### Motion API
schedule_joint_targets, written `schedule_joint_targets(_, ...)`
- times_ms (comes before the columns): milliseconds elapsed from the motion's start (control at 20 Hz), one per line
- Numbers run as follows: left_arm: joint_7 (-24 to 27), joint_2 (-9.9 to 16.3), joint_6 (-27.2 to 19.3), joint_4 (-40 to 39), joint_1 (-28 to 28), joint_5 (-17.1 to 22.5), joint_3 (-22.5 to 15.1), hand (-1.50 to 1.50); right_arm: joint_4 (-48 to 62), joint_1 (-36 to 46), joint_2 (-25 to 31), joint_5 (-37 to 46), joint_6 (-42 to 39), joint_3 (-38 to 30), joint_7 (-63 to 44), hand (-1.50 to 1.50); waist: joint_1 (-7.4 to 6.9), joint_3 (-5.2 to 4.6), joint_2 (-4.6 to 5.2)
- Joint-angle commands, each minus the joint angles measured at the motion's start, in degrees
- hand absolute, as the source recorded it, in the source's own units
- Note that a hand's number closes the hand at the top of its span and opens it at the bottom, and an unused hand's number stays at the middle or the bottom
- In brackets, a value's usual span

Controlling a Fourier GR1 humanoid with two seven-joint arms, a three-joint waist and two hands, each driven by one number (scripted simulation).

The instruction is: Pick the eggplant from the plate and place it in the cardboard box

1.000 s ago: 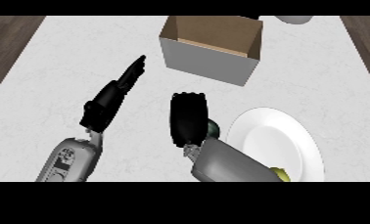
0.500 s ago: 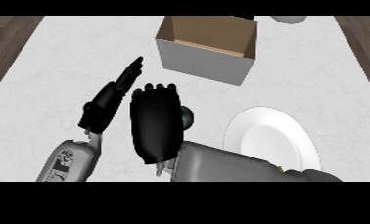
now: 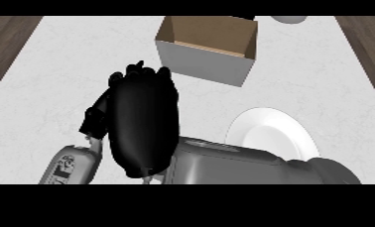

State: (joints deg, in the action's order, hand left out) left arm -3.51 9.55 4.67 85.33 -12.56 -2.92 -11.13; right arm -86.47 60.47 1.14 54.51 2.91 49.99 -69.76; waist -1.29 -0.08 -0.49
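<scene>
No word, number, brand or sign can be read anywhere in the head view. The left forearm (image 3: 71, 165), at the lower left by the counter's near edge, carries a small dark marking on its grey casing, but it is too small and blurred to make out as letters or figures. The cardboard box (image 3: 209, 47) near the counter's far edge shows plain brown and white walls with no print, and the white plate (image 3: 271, 134) near the counter's right near corner bears no mark.
</scene>
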Motion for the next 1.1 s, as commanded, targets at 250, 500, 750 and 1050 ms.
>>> schedule_joint_targets(250,0.3,0.8,0.4,0.2,1.0,-0.2,1.1,0.0,3.7,4.6,-1.1,3.0,-2.4,-8.9,-11.2,1.5,0.8,0.02,0.25)
schedule_joint_targets(500,0.5,1.7,2.0,0.3,0.4,0.8,2.1,0.0,10.3,8.4,-1.1,2.0,-0.1,-16.1,-6.5,1.5,0.06,0.0,0.55)
schedule_joint_targets(750,-0.6,0.1,1.1,1.2,0.6,0.4,1.7,0.0,14.2,5.9,-1.1,3.1,3.9,-17.6,-2.9,1.5,0.22,0.04,0.58)
schedule_joint_targets(1050,-0.6,-0.1,0.9,2.8,0.6,-1.1,1.0,0.0,23.7,9.7,-1.1,4.9,6.1,-25.4,2.1,1.5,-0.08,0.03,0.66)
